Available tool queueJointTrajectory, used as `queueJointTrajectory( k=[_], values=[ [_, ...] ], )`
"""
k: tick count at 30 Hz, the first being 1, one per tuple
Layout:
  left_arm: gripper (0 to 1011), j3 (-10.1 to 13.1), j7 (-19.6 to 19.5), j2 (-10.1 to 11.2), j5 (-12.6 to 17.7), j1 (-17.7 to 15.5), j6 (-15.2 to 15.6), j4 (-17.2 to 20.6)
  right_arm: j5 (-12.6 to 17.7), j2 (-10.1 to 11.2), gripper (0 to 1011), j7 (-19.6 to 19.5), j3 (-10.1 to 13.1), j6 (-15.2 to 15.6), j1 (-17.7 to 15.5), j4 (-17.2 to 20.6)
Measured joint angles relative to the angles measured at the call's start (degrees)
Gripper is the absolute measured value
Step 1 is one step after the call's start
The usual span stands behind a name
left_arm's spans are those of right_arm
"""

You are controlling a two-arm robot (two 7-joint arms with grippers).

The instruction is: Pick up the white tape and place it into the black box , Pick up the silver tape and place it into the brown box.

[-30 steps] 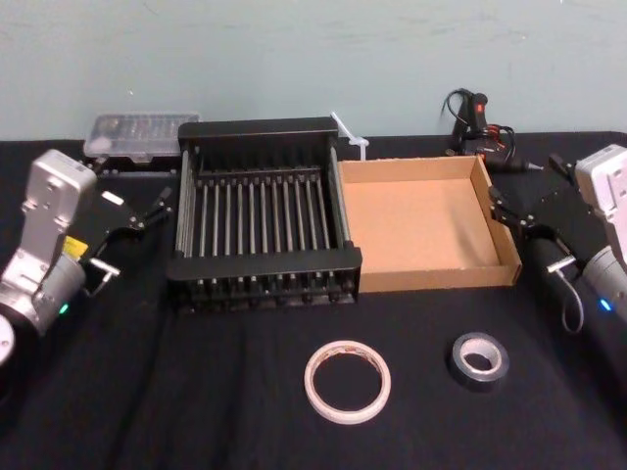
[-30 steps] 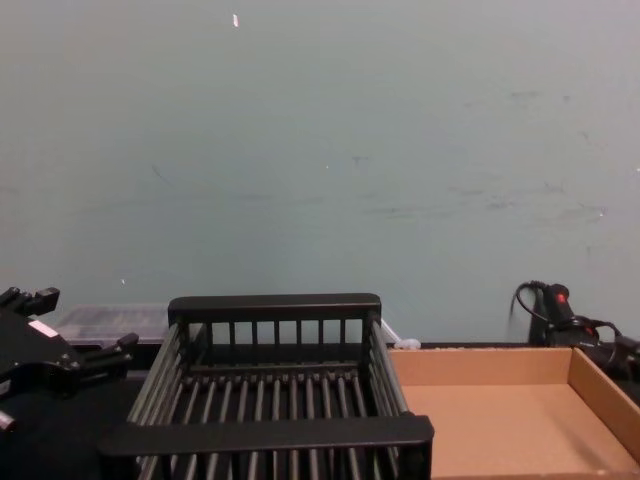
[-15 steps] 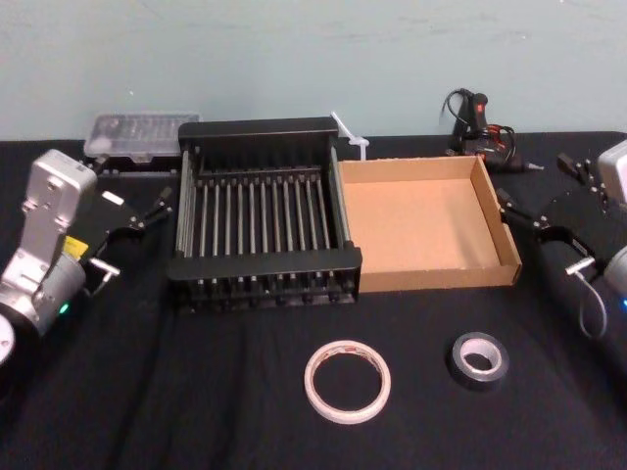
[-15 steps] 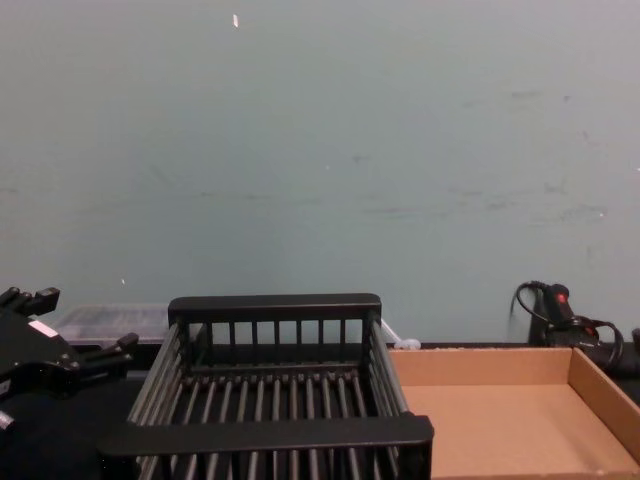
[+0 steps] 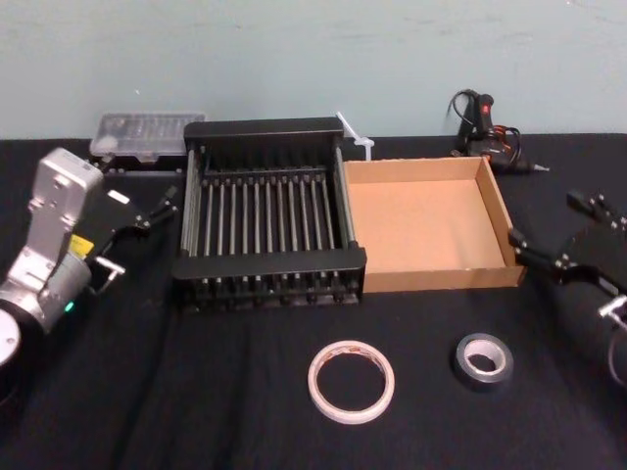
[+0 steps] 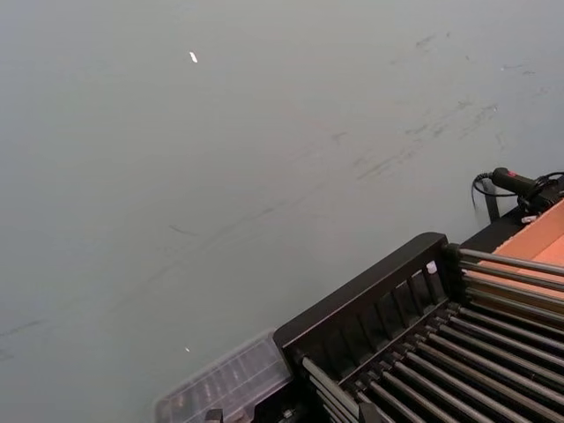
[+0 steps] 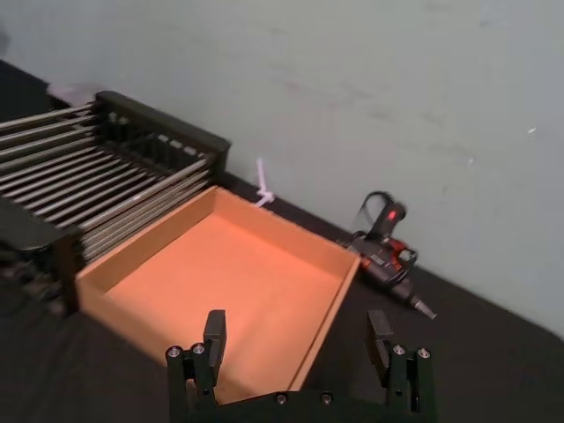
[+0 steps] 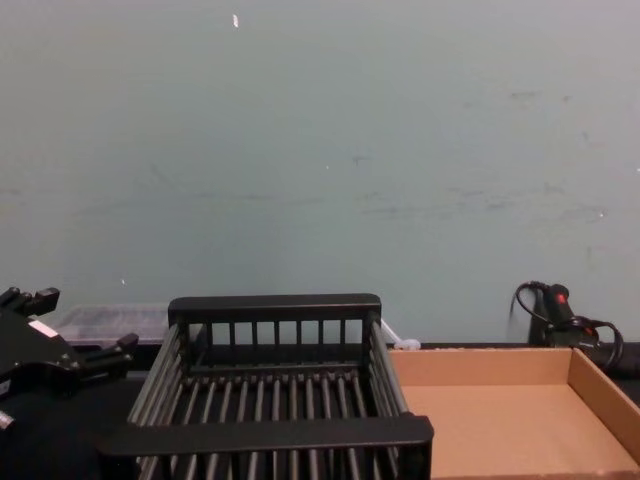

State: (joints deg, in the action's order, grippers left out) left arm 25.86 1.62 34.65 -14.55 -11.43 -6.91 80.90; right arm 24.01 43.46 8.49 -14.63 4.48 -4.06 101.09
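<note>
Two rolls, white tape (image 5: pixel 351 381) and silver tape (image 5: pixel 482 359), lie untouched on the bench (image 5: pixel 196 392); the right claw (image 5: pixel 554 227), agape and empty, has drawn back to the right, left claw (image 5: pixel 137 227) idling open beside the black box (image 5: pixel 269 262).

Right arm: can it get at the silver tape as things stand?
Probably yes. The silver tape lies flat on open cloth, in front of the brown box and apart from the white tape. The right gripper hovers open beside the box's right wall, and nothing stands between them.
</note>
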Motion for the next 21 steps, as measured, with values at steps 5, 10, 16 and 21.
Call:
queueJointTrajectory(
  k=[5,10,16,21],
  values=[
    [1001,0.0,0.0,0.0,0.0,0.0,0.0,0.0,0.83,1.02,1002,1.17,1.32,0.81,-2.65,1.67],
    [1001,0.0,0.0,0.0,0.0,0.0,0.0,0.0,1.13,2.11,1002,2.91,2.31,1.72,-5.4,2.99],
    [1001,0.01,0.0,0.0,0.0,0.0,0.0,0.0,1.13,2.45,1002,4.82,2.63,2.52,-7.57,3.44],
    [1001,0.0,0.0,0.0,0.0,0.0,0.0,0.0,1.13,2.34,1002,6.16,2.65,3.49,-8.52,3.55]
  ],
)
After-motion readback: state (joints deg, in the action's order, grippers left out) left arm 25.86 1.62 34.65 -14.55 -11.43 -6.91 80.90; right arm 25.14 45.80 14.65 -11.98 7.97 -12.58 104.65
